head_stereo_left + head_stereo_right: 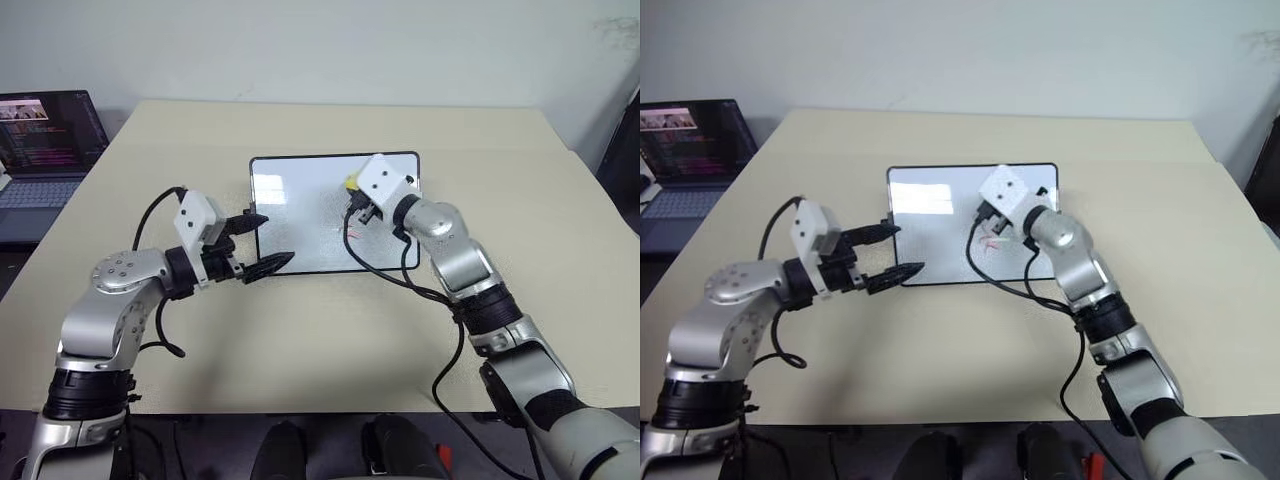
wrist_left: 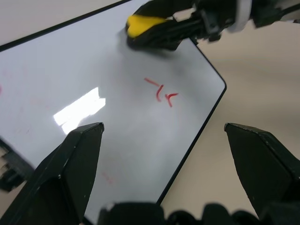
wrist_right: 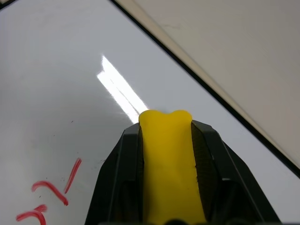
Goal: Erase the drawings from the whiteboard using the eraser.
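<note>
on the beige table (image 1: 300,350) the right gripper (image 3: 166,140), clamped on the eraser (image 3: 168,159), hovers beside the drawings (image 3: 51,197) on the whiteboard (image 1: 290,210); left gripper (image 1: 258,243) gapes, farther.

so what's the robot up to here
It is wiping a whiteboard lying on a table. The right hand is shut on a yellow eraser and holds it over the board's right part. Red marks are still on the board close to the eraser, so the job isn't finished. The left hand is open by the board's lower left corner, holding nothing. A laptop sits off to the left.
</note>
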You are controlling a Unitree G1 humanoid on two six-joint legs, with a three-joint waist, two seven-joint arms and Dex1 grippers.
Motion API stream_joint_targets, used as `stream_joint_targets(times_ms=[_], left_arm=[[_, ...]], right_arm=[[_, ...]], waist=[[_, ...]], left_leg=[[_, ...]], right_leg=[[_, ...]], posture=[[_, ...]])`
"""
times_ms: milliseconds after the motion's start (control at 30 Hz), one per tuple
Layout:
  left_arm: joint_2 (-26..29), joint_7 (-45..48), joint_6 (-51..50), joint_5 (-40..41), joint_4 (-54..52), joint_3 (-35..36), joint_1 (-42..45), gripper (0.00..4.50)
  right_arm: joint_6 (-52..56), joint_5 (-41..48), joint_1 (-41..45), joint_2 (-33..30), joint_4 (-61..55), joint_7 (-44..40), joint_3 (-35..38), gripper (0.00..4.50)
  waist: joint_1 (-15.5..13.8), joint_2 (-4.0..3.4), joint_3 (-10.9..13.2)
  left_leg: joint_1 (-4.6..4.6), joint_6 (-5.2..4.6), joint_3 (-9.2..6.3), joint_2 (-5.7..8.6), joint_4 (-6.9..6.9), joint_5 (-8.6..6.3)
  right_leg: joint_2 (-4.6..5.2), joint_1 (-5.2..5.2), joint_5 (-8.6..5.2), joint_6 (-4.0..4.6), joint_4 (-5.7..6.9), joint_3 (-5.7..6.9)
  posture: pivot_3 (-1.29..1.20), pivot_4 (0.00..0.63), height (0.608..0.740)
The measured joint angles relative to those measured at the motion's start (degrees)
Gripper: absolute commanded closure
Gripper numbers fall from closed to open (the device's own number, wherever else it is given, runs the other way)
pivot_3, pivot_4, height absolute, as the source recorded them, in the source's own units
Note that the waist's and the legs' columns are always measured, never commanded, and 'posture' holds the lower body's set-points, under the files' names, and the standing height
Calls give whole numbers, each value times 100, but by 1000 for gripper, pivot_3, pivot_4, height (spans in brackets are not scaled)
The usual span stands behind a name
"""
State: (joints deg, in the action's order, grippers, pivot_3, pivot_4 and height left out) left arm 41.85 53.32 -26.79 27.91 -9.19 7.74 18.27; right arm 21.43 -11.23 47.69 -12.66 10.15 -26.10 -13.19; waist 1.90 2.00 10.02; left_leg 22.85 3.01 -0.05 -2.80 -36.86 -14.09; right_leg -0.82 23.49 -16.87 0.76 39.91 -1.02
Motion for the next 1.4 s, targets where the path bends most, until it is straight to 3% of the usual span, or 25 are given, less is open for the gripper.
stream_joint_targets(times_ms=[233,467,1033,1400], left_arm=[[185,165,-26,0,1,45,-292,0],[370,274,-9,-105,4,48,-334,0],[450,431,-183,-86,-277,46,-529,0],[450,416,-246,-56,-384,55,-552,0]], right_arm=[[655,350,-797,-140,-1785,-221,171,3398],[1038,330,-1446,-272,-2569,-236,5,3398],[121,-292,-728,132,-721,379,-614,3399],[139,-352,-1079,-139,-780,-274,-1027,3399]], waist=[[-12,0,0],[1,0,0],[-4,2,1],[1,3,-1]], left_leg=[[9,1,0,-3,12,-2],[5,1,3,4,9,-2],[7,2,6,3,8,-2],[-4,1,5,4,-2,-2]], right_leg=[[2,2,-2,0,-21,4],[0,2,-3,-1,-18,3],[-1,3,-2,0,-19,2],[-2,0,-2,0,1,1]], posture=[[0,150,740],[0,150,740],[0,150,740],[0,150,740]])
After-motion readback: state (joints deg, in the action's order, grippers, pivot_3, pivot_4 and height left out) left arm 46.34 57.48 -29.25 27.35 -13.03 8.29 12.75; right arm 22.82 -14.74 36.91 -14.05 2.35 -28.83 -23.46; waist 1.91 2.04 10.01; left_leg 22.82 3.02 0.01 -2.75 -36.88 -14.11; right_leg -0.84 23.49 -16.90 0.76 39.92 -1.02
